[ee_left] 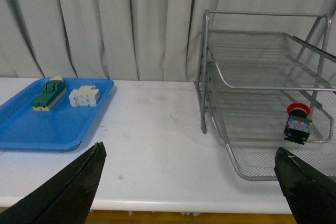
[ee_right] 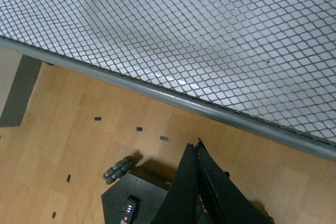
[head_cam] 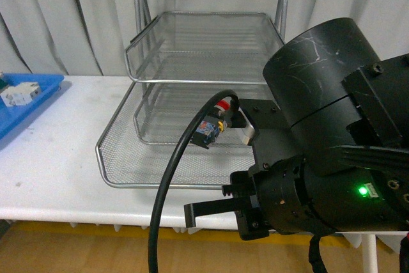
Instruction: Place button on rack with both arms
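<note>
Button (head_cam: 214,123): red mushroom cap on a dark body with blue and yellow parts, lying on the mesh of the lowest tier of the rack (head_cam: 128,158), cap toward the back of the rack, body toward the front rim; its long axis runs roughly front to back, slightly tilted. In the left wrist view the button (ee_left: 298,124) appears free of any gripper, inside the bottom tier near its far side. Right gripper (ee_right: 197,182): fingers pressed together with nothing between them, held below and in front of the rack's front rim, over the floor. Left gripper (ee_left: 189,182): fingers wide apart and empty, back from the desk (ee_left: 157,129) edge, the button ahead toward the rack side. The right arm (head_cam: 332,151) appears the nearer to the button. Judged placed; pushing the lowest tier back into the rack likely follows.
</note>
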Action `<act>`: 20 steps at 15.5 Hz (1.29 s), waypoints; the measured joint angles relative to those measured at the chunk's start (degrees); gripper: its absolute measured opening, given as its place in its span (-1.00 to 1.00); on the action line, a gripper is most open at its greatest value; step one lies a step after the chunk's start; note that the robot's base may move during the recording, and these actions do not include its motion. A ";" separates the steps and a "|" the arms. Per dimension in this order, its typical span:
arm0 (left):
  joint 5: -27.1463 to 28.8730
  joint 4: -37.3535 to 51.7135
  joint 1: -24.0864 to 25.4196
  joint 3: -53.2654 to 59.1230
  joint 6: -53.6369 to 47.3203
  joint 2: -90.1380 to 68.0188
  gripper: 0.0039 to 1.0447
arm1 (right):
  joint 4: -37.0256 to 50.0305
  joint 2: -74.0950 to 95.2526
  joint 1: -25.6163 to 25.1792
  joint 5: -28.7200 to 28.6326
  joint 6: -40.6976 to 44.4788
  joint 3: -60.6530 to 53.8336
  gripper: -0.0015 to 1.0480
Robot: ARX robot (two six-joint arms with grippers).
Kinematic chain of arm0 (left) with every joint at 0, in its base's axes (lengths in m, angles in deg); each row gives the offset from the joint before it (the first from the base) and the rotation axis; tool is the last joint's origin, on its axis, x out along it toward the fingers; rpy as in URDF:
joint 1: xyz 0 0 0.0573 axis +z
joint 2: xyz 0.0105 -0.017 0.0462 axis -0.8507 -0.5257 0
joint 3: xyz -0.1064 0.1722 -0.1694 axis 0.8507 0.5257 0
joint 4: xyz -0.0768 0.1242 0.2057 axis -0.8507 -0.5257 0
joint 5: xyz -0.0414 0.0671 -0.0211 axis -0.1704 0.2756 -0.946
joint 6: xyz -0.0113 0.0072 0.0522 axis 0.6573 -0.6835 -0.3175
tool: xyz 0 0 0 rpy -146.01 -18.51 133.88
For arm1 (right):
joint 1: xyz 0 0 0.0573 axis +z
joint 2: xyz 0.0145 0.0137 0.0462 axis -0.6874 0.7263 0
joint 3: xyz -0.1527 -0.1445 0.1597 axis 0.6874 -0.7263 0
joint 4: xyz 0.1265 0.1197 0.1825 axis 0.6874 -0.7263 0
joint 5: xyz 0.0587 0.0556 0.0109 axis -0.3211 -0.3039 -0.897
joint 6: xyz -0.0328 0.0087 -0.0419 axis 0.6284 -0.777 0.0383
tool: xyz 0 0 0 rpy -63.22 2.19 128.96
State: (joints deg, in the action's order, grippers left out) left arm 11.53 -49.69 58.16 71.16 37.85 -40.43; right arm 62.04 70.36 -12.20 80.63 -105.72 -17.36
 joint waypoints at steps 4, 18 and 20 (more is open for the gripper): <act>0.00 0.00 0.00 0.00 0.00 0.00 0.88 | -0.61 2.91 0.22 1.75 -0.44 3.65 -0.97; -0.02 -0.02 0.00 0.00 0.00 0.00 0.88 | -3.26 10.10 -2.49 3.28 2.54 13.99 -0.97; 0.04 0.00 0.00 0.00 0.00 0.00 0.88 | -2.84 10.12 -5.55 4.46 4.31 18.27 -0.97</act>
State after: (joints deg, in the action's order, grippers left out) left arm 11.58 -49.69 58.16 71.16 37.85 -40.43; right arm 59.20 80.48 -17.75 85.09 -101.41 0.91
